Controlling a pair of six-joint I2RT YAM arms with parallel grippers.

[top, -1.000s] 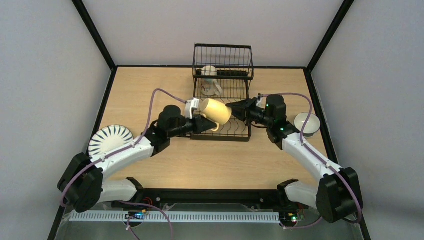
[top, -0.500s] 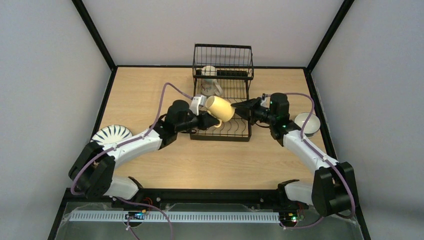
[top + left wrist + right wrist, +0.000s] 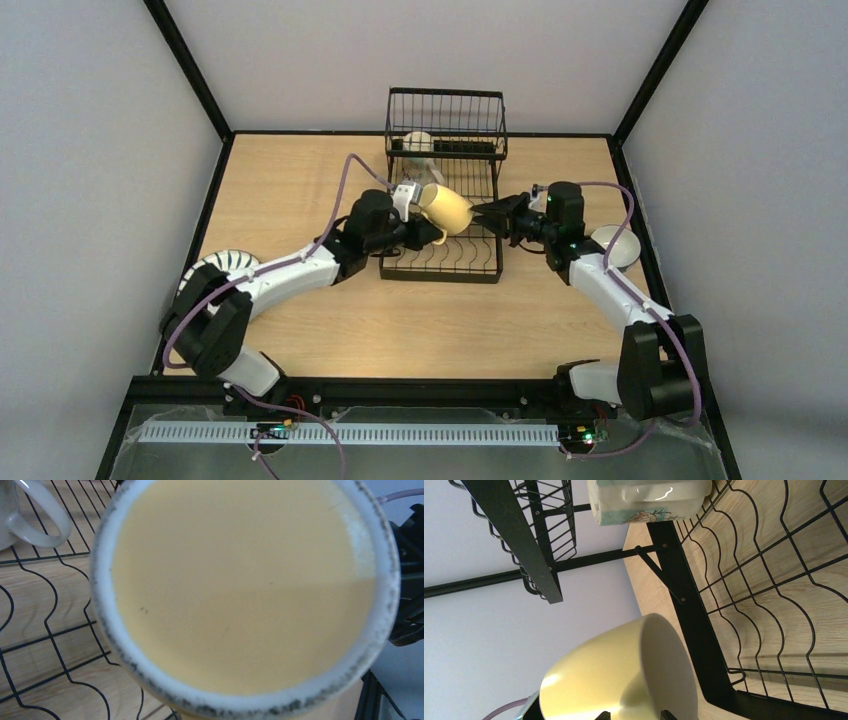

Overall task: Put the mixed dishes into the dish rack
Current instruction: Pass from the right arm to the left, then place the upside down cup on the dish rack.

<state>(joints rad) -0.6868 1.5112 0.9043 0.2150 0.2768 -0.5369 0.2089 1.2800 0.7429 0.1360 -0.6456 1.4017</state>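
Observation:
My left gripper [image 3: 412,228] is shut on the yellow mug [image 3: 444,207] and holds it tilted, mouth to the right, above the lower level of the black wire dish rack [image 3: 445,120]. The mug's base fills the left wrist view [image 3: 240,580] and hides my left fingers. My right gripper [image 3: 483,211] is open at the mug's rim. In the right wrist view its two tips [image 3: 635,715] stand apart at the mug's [image 3: 624,675] lower edge. A beige printed mug [image 3: 418,143] stands in the rack, also seen in the right wrist view [image 3: 649,497].
A white plate with dark radial stripes [image 3: 222,264] lies at the left, partly under my left arm. A white bowl [image 3: 617,246] sits at the right beside my right arm. The rack's wavy floor wires [image 3: 774,580] lie below the yellow mug.
My left arm has carried the yellow mug back and slightly right, further over the rack. My right gripper has followed, staying at the mug's mouth. My left arm now covers more of the striped plate.

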